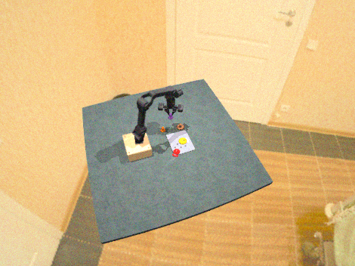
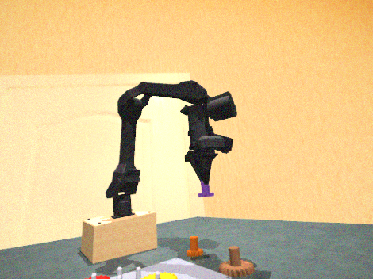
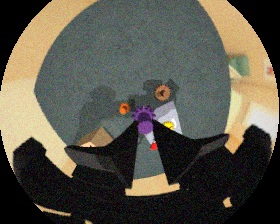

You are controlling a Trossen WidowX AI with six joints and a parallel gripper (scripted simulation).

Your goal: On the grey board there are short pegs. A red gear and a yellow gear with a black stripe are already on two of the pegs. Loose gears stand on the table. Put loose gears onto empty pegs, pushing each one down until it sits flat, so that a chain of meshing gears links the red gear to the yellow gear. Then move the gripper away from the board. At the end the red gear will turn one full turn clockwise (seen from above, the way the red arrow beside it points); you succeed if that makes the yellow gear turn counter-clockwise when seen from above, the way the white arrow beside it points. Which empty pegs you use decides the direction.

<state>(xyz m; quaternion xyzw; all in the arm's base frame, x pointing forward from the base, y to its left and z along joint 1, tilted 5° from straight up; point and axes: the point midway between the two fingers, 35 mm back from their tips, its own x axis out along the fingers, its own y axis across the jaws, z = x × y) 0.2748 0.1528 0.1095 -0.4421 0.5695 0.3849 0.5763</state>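
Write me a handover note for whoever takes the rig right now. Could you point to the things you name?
Tool (image 1: 171, 114) (image 2: 205, 183) (image 3: 144, 122): shut on the purple gear (image 1: 171, 116) (image 2: 205, 195) (image 3: 144, 114), in the air.
On the table: orange gear (image 1: 163, 129) (image 2: 194, 254) (image 3: 124, 108) and brown gear (image 1: 180, 127) (image 2: 236, 268) (image 3: 162, 92).
On the board (image 1: 186, 149) (image 2: 176, 265) (image 3: 175, 114): red gear (image 1: 176, 152) (image 2: 99, 277) (image 3: 154, 146) and yellow gear (image 1: 183, 140) (image 2: 160, 277) (image 3: 169, 125).
Done: purple picked up; no linking gear placed.
Left: choose pegs for counter-clockwise yellow, seat the linking gears flat, move the tool away.

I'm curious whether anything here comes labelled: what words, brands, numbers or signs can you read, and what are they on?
There are none that I can read: no word, brand or number shows on the black robot arm, the pale wooden block or the purple gear with a stem.
Any small marking on the grey board would be too blurred to tell.
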